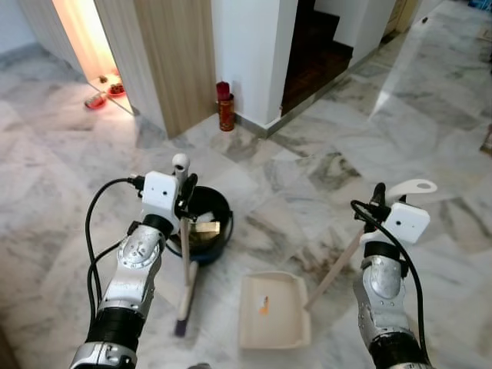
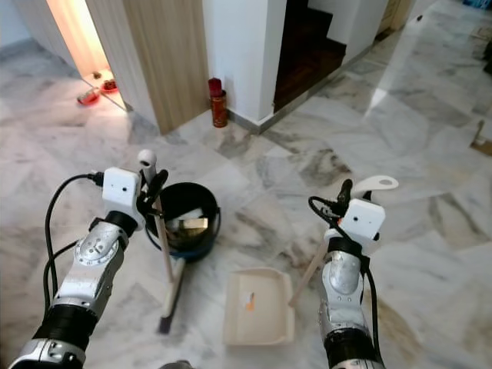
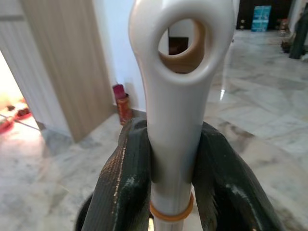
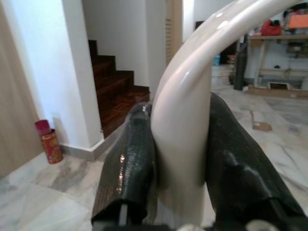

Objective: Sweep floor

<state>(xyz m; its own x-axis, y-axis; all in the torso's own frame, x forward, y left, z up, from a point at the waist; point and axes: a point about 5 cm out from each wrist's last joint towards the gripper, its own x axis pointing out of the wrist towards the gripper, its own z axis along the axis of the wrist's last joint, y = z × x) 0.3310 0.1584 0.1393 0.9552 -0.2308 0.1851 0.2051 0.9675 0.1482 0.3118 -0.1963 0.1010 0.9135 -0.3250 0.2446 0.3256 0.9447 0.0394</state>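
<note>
Broom in one pincer, dustpan in the other.
Left pincer (image 3: 175,168) squeezes the broom (image 1: 185,265); right pincer (image 4: 180,159) squeezes the dustpan (image 1: 274,310) handle. The broom stands beside the bucket (image 1: 201,224) and could knock it over.

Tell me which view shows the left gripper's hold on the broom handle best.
The left wrist view: both black fingers press the white broom handle just below its hanging hole. The eye views show the left gripper small, but add the broom's full shaft down to the floor.
</note>
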